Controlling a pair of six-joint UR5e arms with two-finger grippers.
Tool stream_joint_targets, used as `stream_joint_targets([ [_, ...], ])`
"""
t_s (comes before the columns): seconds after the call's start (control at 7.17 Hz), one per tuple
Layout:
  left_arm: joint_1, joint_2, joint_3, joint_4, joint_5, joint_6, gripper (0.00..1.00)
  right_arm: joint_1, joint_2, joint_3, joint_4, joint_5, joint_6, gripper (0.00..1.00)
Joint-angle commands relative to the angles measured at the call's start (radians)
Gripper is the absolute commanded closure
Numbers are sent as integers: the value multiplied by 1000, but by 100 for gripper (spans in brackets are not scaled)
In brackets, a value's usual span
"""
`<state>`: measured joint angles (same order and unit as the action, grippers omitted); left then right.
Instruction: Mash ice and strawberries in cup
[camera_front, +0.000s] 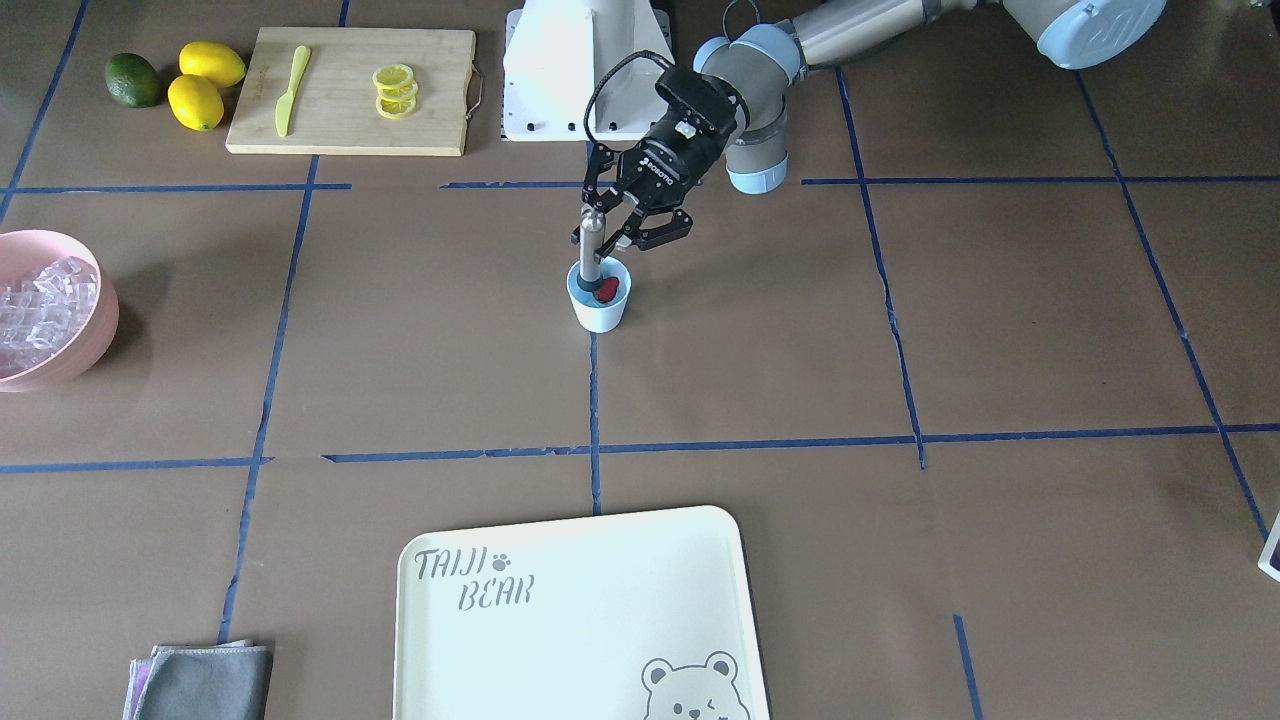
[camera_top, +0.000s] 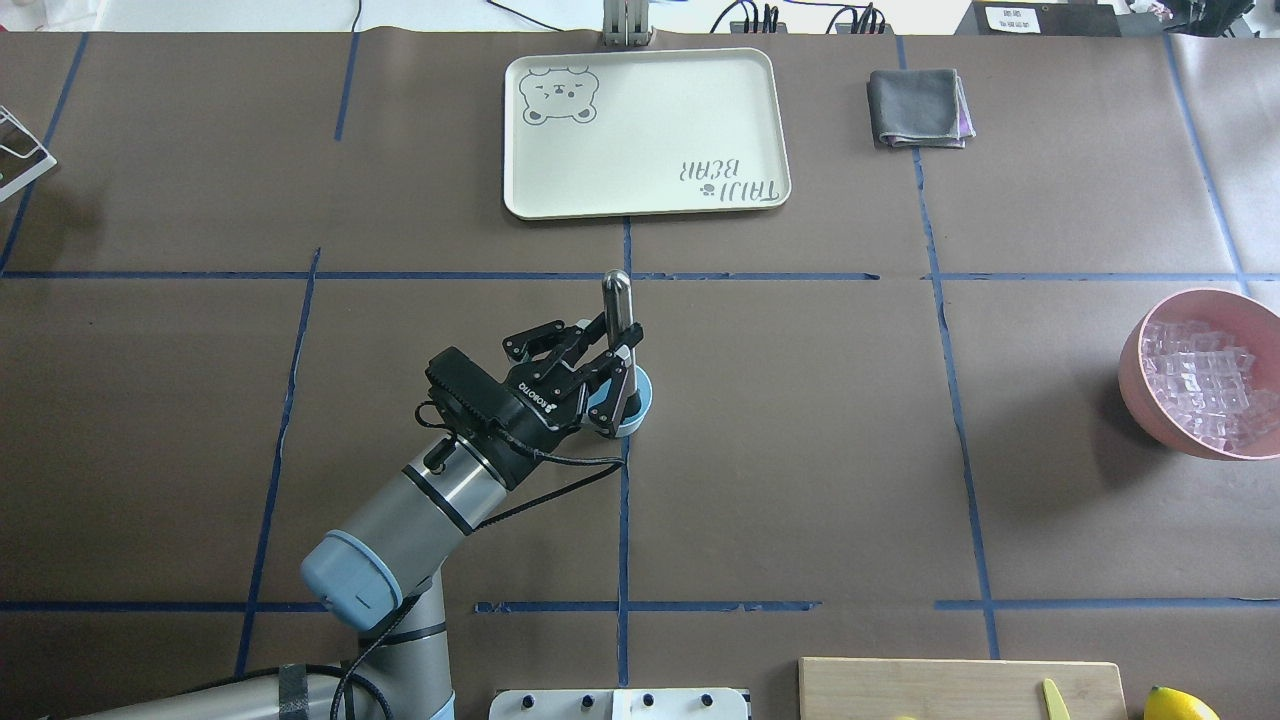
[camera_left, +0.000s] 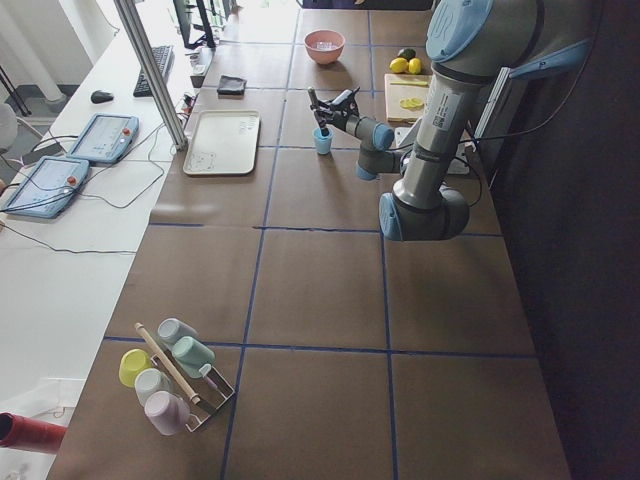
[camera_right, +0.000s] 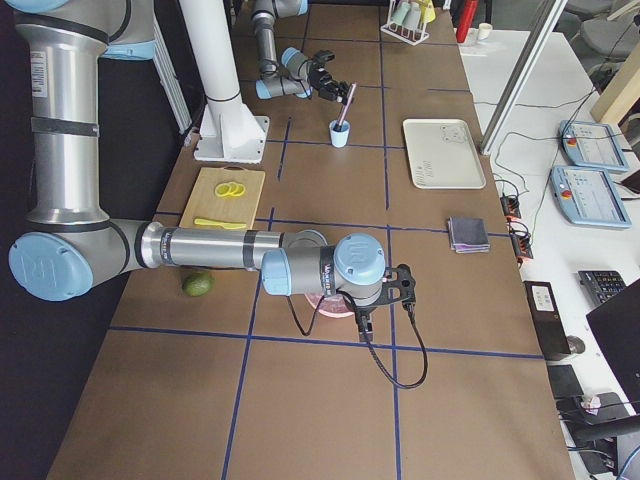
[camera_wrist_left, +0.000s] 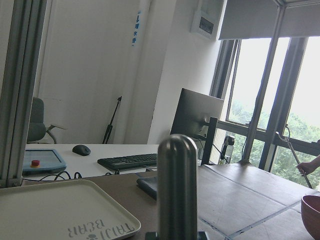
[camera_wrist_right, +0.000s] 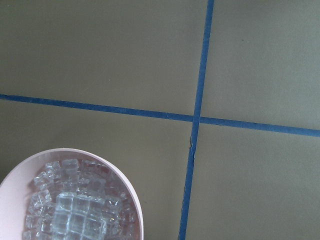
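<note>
The left gripper (camera_front: 606, 226) is clamped on the shaft of a metal masher (camera_front: 591, 248), well above its working end, so the fingers stay clear of the cup's rim while the foot goes down inside. The rod stands nearly upright, with only a slight lean. I'd say that lean suits pressing straight down onto the contents rather than scraping the wall.

The cup (camera_front: 600, 314) sits near the middle of the counter (camera_front: 760, 350), on a blue tape line, within easy reach of that arm. It is small, pale blue-white and tapered, with a lighter blue inside. Nothing steadies it but its own base, so a sideways push could tip it.

Inside, a single red strawberry (camera_front: 608, 290) lies just beside the masher's foot, against the wall on the side nearer the gripper. It looks whole and not yet crushed. I cannot make out any ice in the cup itself.

The ice (camera_front: 35, 310) I can see is clear little cubes piled in the pink bowl (camera_front: 95, 330), well apart at the robot's right end of the counter. The right gripper (camera_right: 398, 290) hangs over that bowl, and it is open.
</note>
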<state>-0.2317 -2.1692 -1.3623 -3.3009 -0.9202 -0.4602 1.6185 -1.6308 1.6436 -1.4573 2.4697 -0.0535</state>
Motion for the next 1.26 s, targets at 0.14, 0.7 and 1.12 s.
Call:
stream_joint_targets([
  [0.14, -1, 2, 18, -8, 1, 0, 100, 0, 0, -1, 0, 0, 1, 0],
  [0.7, -6, 0, 25, -8, 1, 2, 100, 0, 0, 1, 0, 0, 0, 0],
  [1.12, -37, 0, 11, -6, 0, 0, 100, 1, 0, 1, 2, 2, 0, 0],
])
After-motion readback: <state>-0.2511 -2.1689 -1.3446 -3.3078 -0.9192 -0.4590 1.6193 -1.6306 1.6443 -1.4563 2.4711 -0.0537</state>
